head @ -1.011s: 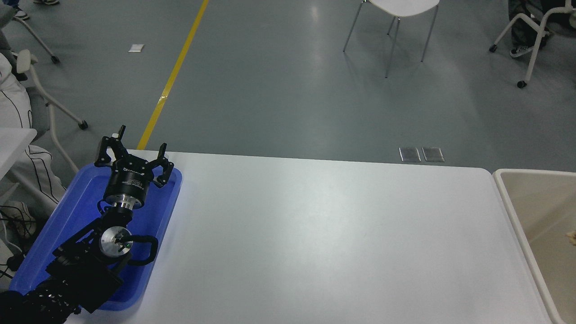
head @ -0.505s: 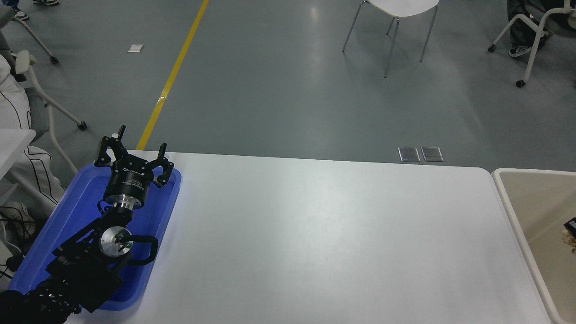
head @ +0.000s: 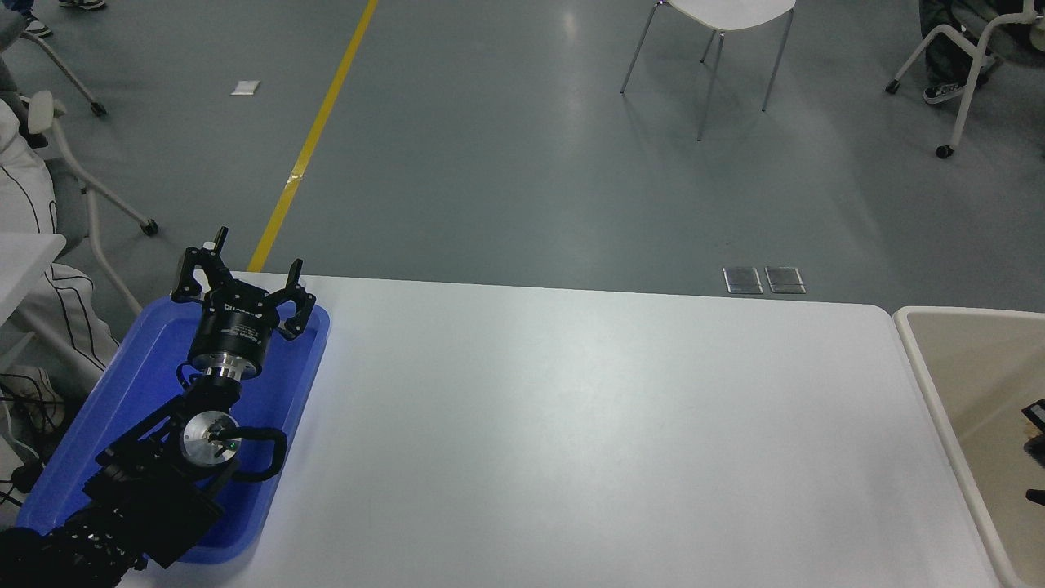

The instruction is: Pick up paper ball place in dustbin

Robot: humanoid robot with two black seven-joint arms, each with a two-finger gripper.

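The cream-beige dustbin [head: 921, 359] stands at the table's right end, cut off by the picture's edge. Only a few black parts of my right gripper [head: 1037, 447] show at the right edge, inside the dustbin's opening. The paper ball is not in view. My left arm is parked at the lower left, with its left gripper [head: 242, 276] open and empty above the blue tray [head: 306, 367].
The white table [head: 588, 425] spans the picture's middle. A person in white clothes [head: 33, 245] sits at the far left by a chair. More chairs [head: 718, 33] stand on the grey floor beyond the table.
The tan paper ball seen at the right edge inside the dustbin has gone from view. More black parts of my right gripper now show there. The left arm has not moved.
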